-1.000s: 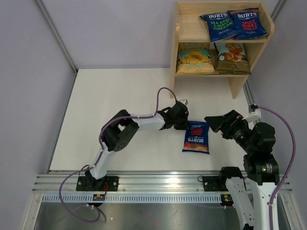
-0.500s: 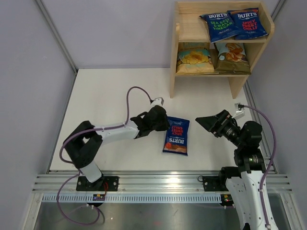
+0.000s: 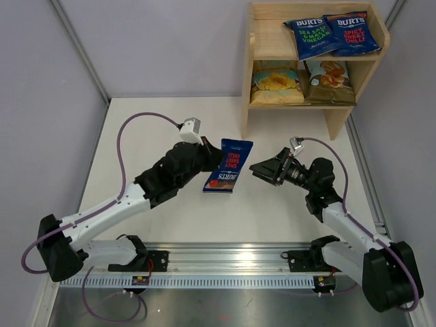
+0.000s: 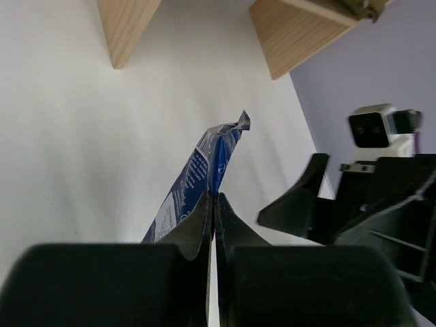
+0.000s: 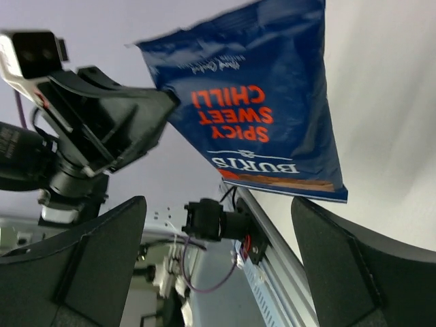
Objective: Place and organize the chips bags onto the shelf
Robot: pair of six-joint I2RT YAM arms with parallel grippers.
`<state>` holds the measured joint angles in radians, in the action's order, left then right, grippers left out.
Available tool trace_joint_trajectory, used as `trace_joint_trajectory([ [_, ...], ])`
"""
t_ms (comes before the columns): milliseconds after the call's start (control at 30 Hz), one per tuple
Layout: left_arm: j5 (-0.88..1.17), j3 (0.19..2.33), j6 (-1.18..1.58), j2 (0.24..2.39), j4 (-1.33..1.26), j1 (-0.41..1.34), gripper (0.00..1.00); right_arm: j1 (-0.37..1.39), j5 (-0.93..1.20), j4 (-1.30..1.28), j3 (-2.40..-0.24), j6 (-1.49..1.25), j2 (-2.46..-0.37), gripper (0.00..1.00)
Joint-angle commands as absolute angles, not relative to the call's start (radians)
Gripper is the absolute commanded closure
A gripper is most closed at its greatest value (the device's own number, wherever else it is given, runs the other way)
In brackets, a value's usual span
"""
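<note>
My left gripper [image 3: 214, 158] is shut on the edge of a dark blue BURTS "spicy sweet chilli" chips bag [image 3: 229, 167] and holds it off the table, left of the shelf's foot. In the left wrist view the fingers [image 4: 204, 218] pinch the bag [image 4: 208, 163] edge-on. My right gripper [image 3: 261, 169] stands open just right of the bag, apart from it and facing its printed side [image 5: 262, 109]; nothing lies between its fingers [image 5: 102, 266]. The wooden shelf [image 3: 248, 68] holds two blue bags [image 3: 315, 35] on top and two tan bags [image 3: 276, 83] below.
The top tier's left third [image 3: 272, 37] is bare wood. The shelf's legs [image 4: 126, 27] stand on the white table at the far right. Grey walls enclose the table, and an aluminium rail [image 3: 225, 262] runs along the near edge by the arm bases.
The left arm has carried the blue bag up off the table, leftward and farther away. The right gripper, still open, has swung left toward the bag.
</note>
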<state>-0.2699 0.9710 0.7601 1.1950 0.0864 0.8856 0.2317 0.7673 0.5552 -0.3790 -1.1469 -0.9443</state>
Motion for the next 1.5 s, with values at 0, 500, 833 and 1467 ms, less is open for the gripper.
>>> trace_joint_trajectory([
  [0,-0.296,1.015,0.712,1.088,0.107,0.876,1.0,0.31,0.724,0.827,-0.454,-1.032,-1.041,0.05],
  [500,-0.137,1.135,0.695,0.873,0.147,0.873,1.0,0.477,0.834,1.15,-0.607,-0.908,-1.265,0.08],
  [833,-0.043,1.154,0.742,0.853,0.126,0.873,1.0,0.606,0.808,1.431,-0.721,-1.026,-1.384,0.29],
  [1467,0.13,1.216,0.279,0.842,0.376,0.873,0.01,0.606,0.894,0.705,-0.885,-0.876,-1.177,0.77],
])
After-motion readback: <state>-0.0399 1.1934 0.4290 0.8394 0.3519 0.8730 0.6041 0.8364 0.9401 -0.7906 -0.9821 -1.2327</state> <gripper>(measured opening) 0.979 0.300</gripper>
